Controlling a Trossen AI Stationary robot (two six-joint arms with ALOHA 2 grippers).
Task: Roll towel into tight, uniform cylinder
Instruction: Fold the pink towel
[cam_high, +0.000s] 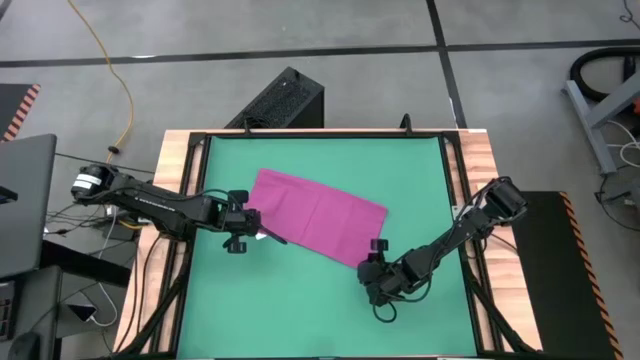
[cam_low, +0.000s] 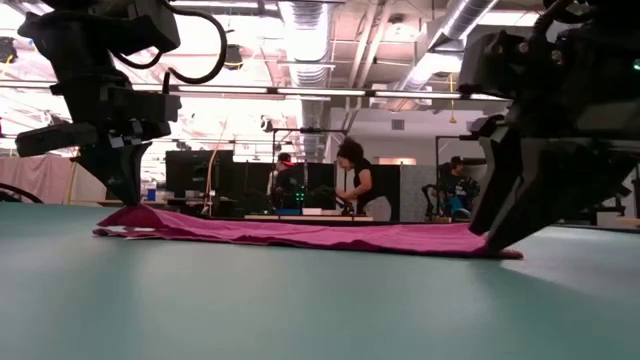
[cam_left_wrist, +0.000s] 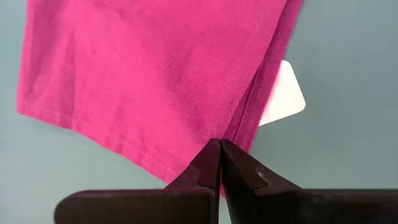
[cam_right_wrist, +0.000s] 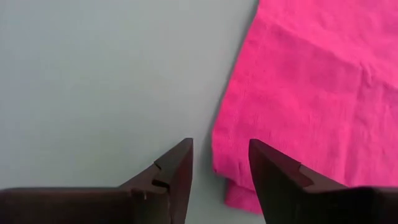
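Towel (cam_high: 318, 214) lies flat on green mat (cam_high: 300, 310). Left gripper (cam_left_wrist: 220, 163) fingers pinched on its left corner; right gripper (cam_right_wrist: 220, 163) fingers spread at its near-right corner, holding nothing.

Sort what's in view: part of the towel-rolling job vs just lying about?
In the job:
towel, flat, unrolled
left gripper, shut on the towel's corner
right gripper, open at the opposite end
green mat under it

Lying about:
black box beyond the table
yellow cable on the floor

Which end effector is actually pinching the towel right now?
The left end effector, fingers shut on the towel at its edge by the white tag. The right end effector stands open at the opposite corner.
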